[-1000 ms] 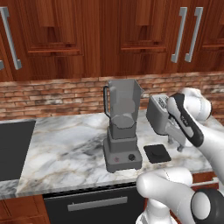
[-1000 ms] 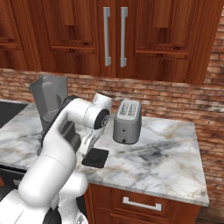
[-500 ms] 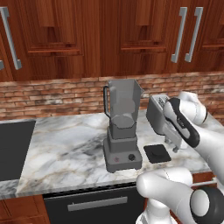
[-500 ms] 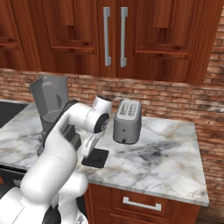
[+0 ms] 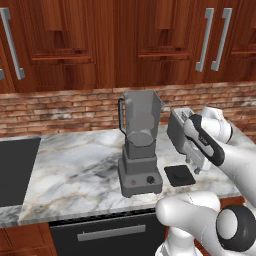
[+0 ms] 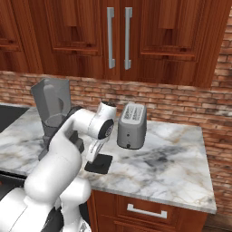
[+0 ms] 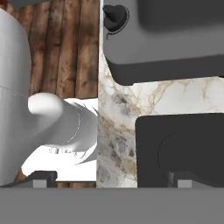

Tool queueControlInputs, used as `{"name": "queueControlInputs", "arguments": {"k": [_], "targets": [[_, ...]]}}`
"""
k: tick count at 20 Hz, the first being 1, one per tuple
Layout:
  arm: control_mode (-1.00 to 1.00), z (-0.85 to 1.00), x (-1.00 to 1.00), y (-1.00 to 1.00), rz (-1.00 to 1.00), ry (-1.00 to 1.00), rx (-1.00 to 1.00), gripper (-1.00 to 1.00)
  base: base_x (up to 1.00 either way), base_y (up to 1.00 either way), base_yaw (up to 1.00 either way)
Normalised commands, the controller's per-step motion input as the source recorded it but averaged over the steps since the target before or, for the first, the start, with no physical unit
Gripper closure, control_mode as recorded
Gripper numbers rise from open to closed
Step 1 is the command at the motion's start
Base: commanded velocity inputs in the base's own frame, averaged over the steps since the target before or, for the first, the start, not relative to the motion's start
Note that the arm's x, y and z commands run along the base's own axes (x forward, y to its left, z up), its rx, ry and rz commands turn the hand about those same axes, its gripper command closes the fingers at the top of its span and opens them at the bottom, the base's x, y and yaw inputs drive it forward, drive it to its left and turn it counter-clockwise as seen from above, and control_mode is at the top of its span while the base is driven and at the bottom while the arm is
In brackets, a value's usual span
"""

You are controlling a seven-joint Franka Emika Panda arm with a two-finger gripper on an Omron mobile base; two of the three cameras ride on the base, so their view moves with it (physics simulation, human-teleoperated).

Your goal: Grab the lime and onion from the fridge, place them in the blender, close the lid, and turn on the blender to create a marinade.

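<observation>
The blender (image 5: 139, 150) stands on the marble worktop (image 5: 75, 170) close to its front edge, jar uncovered, its boxy base bearing a small red button and a black knob (image 5: 149, 179) on the front face. The lid (image 5: 180, 175) lies flat on the worktop just beside the blender base, on the toaster side, near the front edge. The silver toaster (image 6: 132, 125) stands farther back, toward the brick wall, apart from the lid. The gripper (image 6: 92, 156) hangs above the lid's side toward the worktop's front edge, pointing down, with its jaws spread fully apart and nothing between them. In the hand view the lid (image 7: 181, 148) lies close under the fingertips (image 7: 183, 180), with one tip over the lid and the other off the worktop's front edge, above the wooden floor; the blender base (image 7: 175, 39) sits beyond it, with the black knob (image 7: 113, 16) at its corner.
</observation>
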Motion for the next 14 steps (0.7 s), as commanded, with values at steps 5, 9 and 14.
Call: {"name": "queueControlInputs", "arguments": {"k": [5, 9, 14], "targets": [[-1.00, -0.34, 0.23, 0.00, 0.00, -0.02, 0.00, -1.00, 0.00, 0.00, 0.00], [-1.00, -0.35, 0.28, 0.00, 0.00, -0.03, 0.00, -1.00, 0.00, 0.00, 0.00], [-1.00, -0.22, 0.21, 0.00, 0.00, -0.04, 0.00, -1.00, 0.00, 0.00, 0.00]]}}
